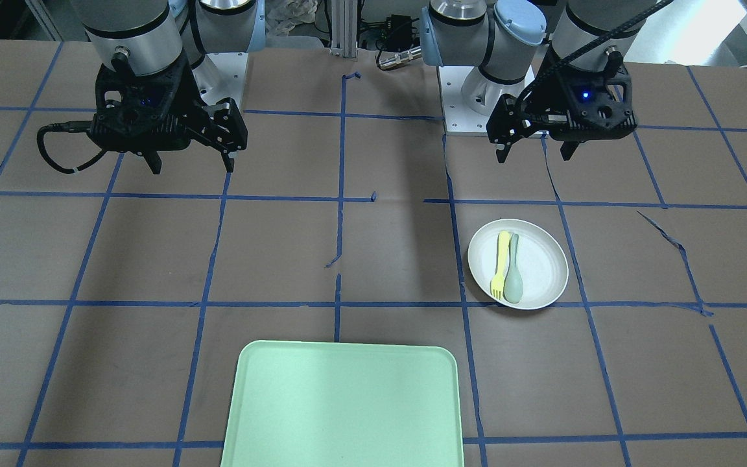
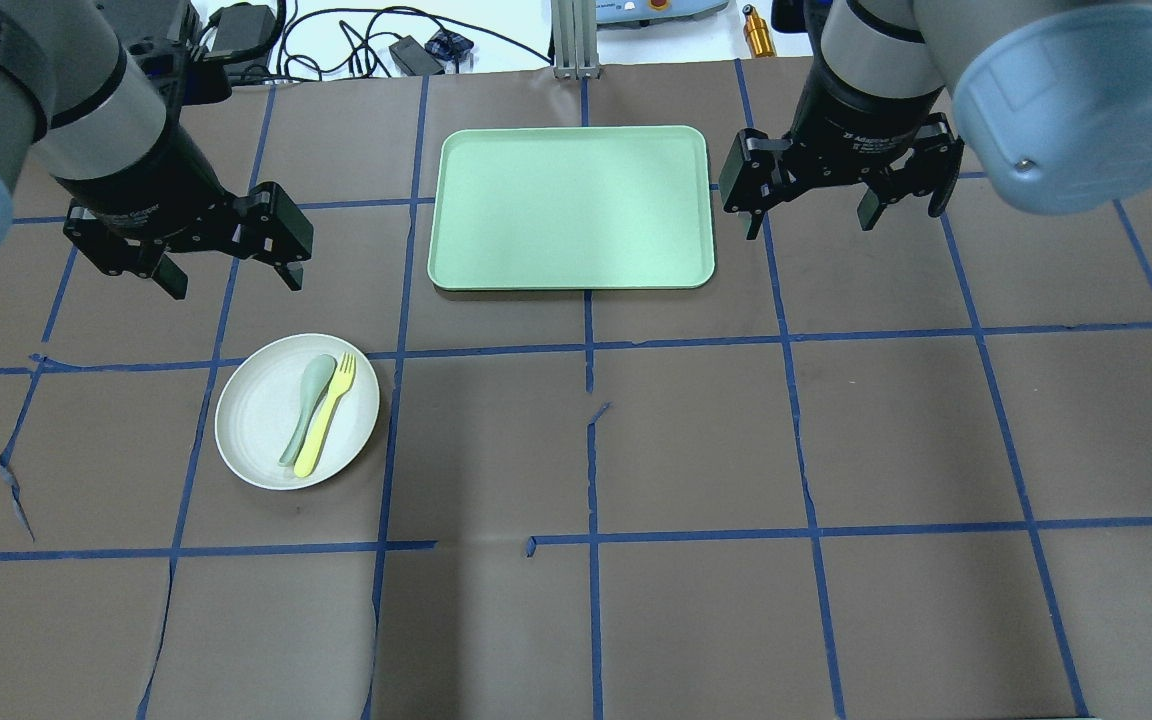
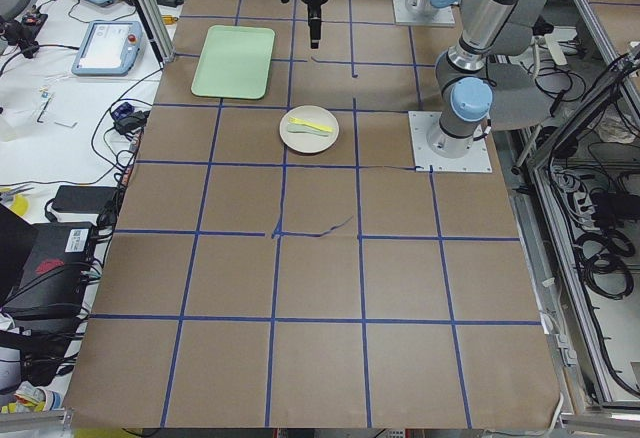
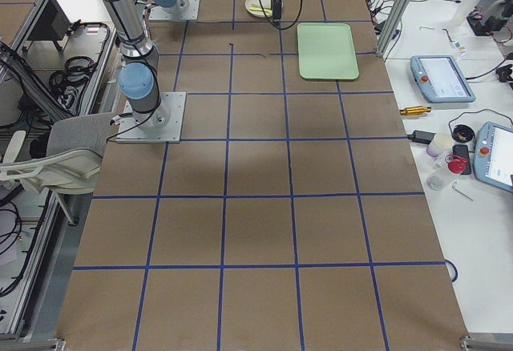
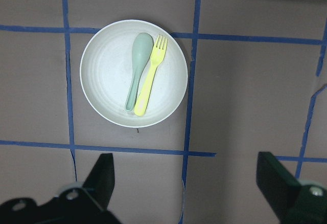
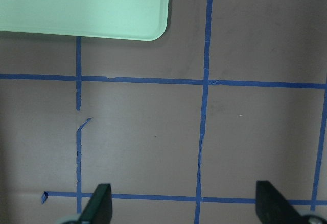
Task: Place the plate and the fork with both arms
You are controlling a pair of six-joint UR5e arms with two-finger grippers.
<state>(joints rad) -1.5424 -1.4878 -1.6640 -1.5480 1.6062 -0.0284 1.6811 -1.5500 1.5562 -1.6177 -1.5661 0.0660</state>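
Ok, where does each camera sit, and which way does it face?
Front-facing: across the table, faces the robot; left gripper view-right, right gripper view-left.
Overhead: behind the shoulders, down on tray, plate; both grippers.
Exterior left: table's end; left arm nearer.
Exterior right: opposite end; right arm nearer.
Left wrist: down on plate, fork, spoon; fingertips.
Right wrist: down on table, tray corner; fingertips.
Both wrists share the tray.

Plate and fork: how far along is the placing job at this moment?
Done: nothing. The plate sits on the table, off the tray, with the fork and a spoon lying in it. In hand: nothing; the left gripper hangs open near the plate, and the right gripper hangs open beside the tray. Left: grasping and placing both, presumably on the tray.
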